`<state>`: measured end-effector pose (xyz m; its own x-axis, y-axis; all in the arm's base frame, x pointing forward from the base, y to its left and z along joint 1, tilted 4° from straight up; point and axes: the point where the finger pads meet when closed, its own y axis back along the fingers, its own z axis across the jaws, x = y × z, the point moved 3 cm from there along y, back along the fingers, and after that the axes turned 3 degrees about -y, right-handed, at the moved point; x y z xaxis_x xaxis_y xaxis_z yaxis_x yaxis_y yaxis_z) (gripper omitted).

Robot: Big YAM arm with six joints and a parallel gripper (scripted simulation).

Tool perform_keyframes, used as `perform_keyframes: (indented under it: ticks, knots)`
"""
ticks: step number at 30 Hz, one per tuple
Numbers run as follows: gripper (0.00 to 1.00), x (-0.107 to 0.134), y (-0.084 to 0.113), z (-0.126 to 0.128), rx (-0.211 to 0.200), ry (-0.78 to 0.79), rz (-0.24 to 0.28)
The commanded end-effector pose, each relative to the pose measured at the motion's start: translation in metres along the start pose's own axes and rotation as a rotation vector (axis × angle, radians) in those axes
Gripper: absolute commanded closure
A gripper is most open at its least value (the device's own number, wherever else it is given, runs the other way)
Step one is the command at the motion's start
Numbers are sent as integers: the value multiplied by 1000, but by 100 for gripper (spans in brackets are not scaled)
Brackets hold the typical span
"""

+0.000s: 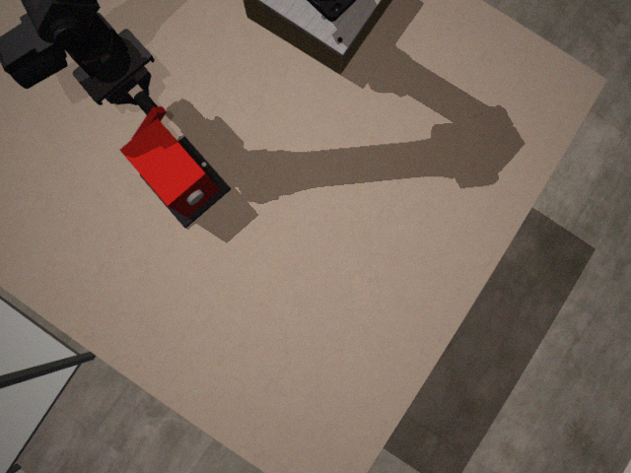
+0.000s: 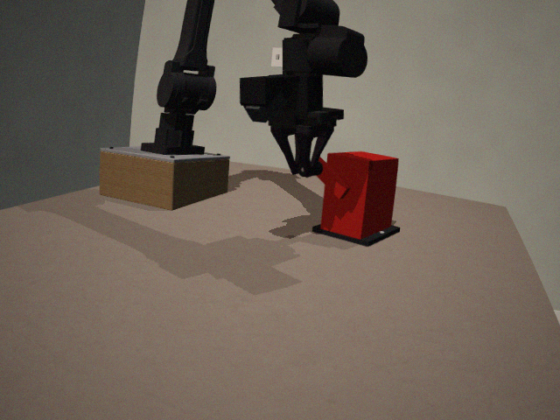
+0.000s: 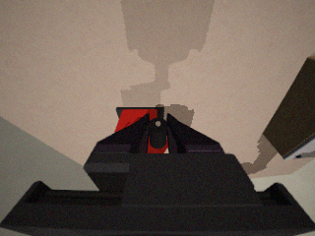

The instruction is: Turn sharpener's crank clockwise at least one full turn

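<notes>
The red sharpener (image 1: 171,165) stands on a black base plate at the table's left; it also shows in the exterior view (image 2: 359,194). Its red crank (image 2: 329,178) is on the side facing the arm, with the arm of the crank reaching up and left to a dark handle. My gripper (image 2: 306,171) hangs down beside that side and is shut on the crank handle (image 1: 152,107) near the sharpener's top edge. In the wrist view the fingers close around the dark handle, with the red sharpener (image 3: 132,120) just behind.
The arm's wooden base block (image 2: 164,177) stands at the back left of the table in the exterior view, and at the top middle in the overhead view (image 1: 315,25). The table's left edge lies well away from the sharpener. A dark shadow (image 1: 489,346) lies on the floor at the right.
</notes>
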<state>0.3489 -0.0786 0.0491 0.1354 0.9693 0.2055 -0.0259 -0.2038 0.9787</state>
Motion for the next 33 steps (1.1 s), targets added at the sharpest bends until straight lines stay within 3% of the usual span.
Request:
perform_keyframes:
  ticks: [1, 11, 18, 19, 21, 25, 33]
  knots:
    - [85, 4, 26, 23, -61, 27, 1]
    - [85, 8, 25, 33, -31, 14, 6]
    - [85, 9, 29, 39, -33, 11, 5]
    - [85, 10, 34, 45, -59, 17, 1]
    - [85, 9, 29, 44, -31, 10, 6]
    - [85, 9, 31, 53, -46, 14, 3]
    - [85, 10, 31, 63, -38, 12, 3]
